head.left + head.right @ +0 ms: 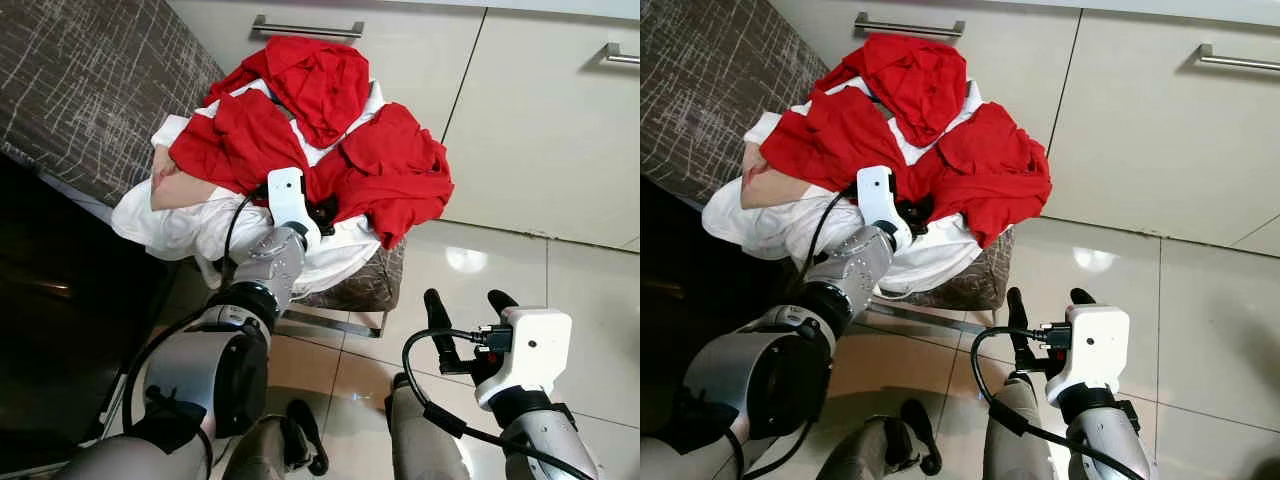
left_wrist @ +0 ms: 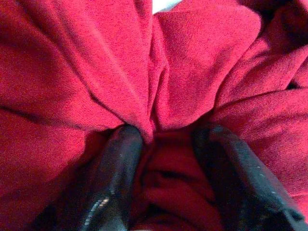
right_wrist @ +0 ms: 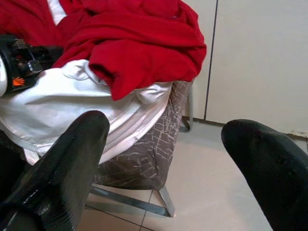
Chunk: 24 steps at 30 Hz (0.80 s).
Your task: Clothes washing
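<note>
Your left claw is pushed into the red clothes on the stool, its fingers partly closed around a red fold, ready to lift it. Your right claw waits wide open and empty, below the pile.

We see soft, matt red cloth with a fine knit weave, and smooth white fabric under it. The stool wears rough grey-brown woven upholstery on a shiny metal frame. Glossy floor tiles mirror light; the cabinet handle looks brushed metal.
</note>
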Available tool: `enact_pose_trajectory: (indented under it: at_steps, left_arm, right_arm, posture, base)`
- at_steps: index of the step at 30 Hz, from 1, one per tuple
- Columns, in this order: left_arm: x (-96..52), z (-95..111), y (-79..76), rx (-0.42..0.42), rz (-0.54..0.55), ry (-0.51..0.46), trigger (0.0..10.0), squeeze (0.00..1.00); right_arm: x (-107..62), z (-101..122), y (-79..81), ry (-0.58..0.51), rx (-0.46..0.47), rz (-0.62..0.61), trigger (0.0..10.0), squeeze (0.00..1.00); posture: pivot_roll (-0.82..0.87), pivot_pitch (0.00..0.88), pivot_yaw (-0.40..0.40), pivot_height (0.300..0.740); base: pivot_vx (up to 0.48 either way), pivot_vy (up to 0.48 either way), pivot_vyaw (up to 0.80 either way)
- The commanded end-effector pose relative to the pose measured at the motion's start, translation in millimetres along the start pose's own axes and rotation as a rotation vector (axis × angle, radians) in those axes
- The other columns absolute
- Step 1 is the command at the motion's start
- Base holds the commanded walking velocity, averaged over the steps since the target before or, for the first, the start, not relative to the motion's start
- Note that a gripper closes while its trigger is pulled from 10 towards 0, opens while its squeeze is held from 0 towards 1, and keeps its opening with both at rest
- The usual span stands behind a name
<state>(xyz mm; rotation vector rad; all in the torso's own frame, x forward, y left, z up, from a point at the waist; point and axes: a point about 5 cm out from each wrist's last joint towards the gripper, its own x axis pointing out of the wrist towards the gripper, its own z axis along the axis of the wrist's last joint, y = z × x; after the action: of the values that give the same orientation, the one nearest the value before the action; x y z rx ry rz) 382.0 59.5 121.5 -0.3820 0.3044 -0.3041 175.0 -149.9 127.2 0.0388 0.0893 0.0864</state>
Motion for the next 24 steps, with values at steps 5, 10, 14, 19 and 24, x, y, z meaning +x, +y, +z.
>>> enact_pose_trajectory:
  at_steps: [5, 10, 14, 19, 24]
  left_arm:
    - [2.4, -7.1, -17.9, -0.111, -0.084, 0.029, 0.0, 0.00]
    - [4.7, 35.1, -16.0, -0.143, -0.132, -0.122, 0.0, 0.00]
    - [2.0, 74.7, -8.9, -0.136, -0.146, -0.253, 0.0, 0.00]
    - [-7.1, 126.8, -6.5, -0.062, -0.197, -0.417, 0.0, 0.00]
    - [-12.4, 146.1, -10.0, 0.045, -0.236, -0.472, 0.0, 0.00]
  right_arm:
    - [4.4, -7.5, -1.8, 0.034, 0.015, 0.003, 10.0, 0.00]
    - [15.6, -7.3, -6.0, 0.016, 0.009, -0.001, 10.0, 0.00]
    - [25.2, -6.5, -7.1, 0.000, 0.006, 0.006, 10.0, 0.00]
    - [45.3, -4.3, -6.1, -0.033, -0.005, 0.040, 10.0, 0.00]
    - [62.2, -0.6, -4.8, -0.063, -0.006, 0.054, 10.0, 0.00]
  posture:
    - [-0.56, 0.274, 0.143, 0.723]
    - [-0.54, 0.230, 0.145, 0.723]
    - [-0.52, 0.207, 0.142, 0.723]
    - [-0.47, 0.139, 0.150, 0.723]
    - [-0.45, 0.088, 0.154, 0.723]
  base:
    - [0.000, 0.000, 0.00]
    - [0.000, 0.000, 0.00]
    - [0.000, 0.000, 0.00]
    - [0.000, 0.000, 0.00]
    - [0.000, 0.000, 0.00]
